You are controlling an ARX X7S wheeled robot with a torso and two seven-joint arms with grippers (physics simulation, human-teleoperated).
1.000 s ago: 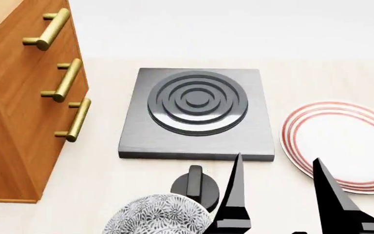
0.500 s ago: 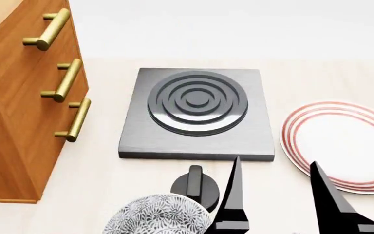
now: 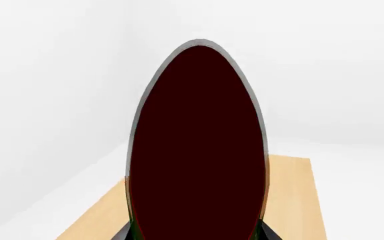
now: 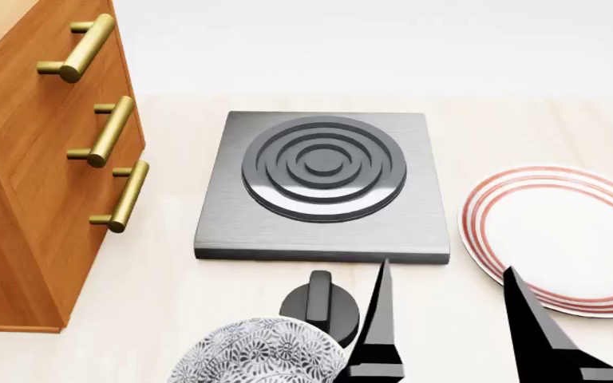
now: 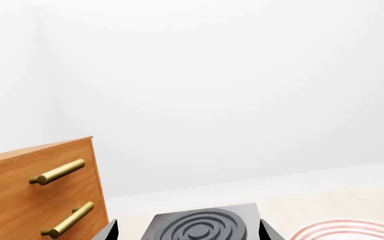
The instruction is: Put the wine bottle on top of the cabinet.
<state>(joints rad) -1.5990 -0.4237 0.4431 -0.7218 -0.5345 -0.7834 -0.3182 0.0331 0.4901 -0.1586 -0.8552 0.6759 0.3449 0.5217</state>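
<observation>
The cabinet (image 4: 29,199) is the largest thing, its brass handles facing the grey hob (image 4: 322,187) just beside its front. The red-ringed plate (image 4: 562,239) sits beyond the hob, well away from the cabinet. The patterned bowl (image 4: 259,351) lies nearer, off the cabinet's front corner.

The wine bottle (image 3: 197,150) shows only in the left wrist view. It is a dark oval with a grey edge, filling the frame, with pale wood behind that may be the cabinet's top. The left gripper (image 3: 195,236) seems clamped on it, dark fingers hugging both sides. The right gripper (image 4: 445,270) is spread wide and empty, out past the cabinet's front.

I judge the bottle to be glass: heavy, rigid, slick and breakable. It is best held round the wide body, kept upright and set down gently. No label or writing can be read.
</observation>
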